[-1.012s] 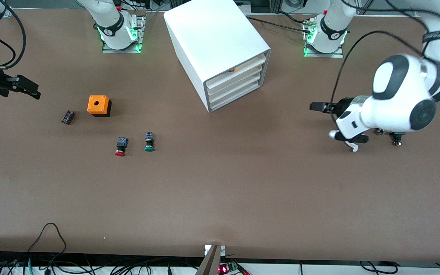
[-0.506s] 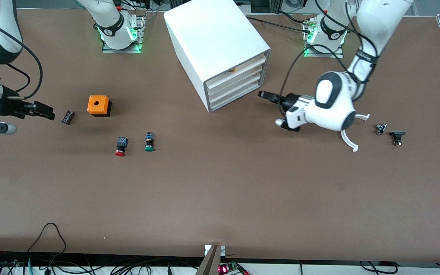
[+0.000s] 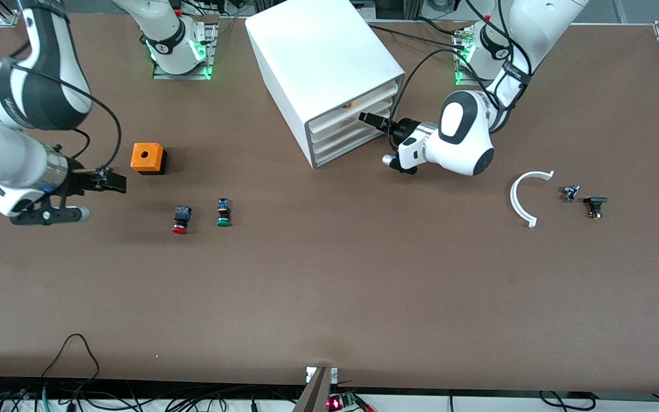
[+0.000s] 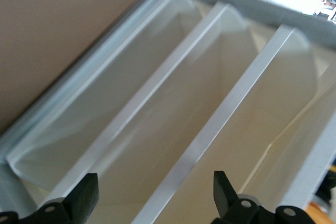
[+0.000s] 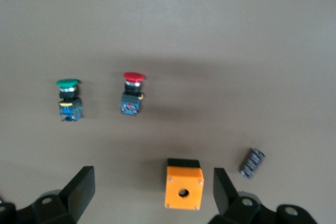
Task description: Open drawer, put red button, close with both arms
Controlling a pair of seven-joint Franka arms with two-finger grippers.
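Left gripper [image 3: 367,119] sits at the cabinet [image 3: 324,68] face, fingers spread wide and empty around a drawer [image 3: 348,127] edge — lined up to pull. All drawers look shut. Right gripper [image 3: 113,182] hangs over the table near the orange box [image 3: 148,158], wide open, empty — staged for the red button [image 3: 181,220], which lies beside the green one [image 3: 223,213].
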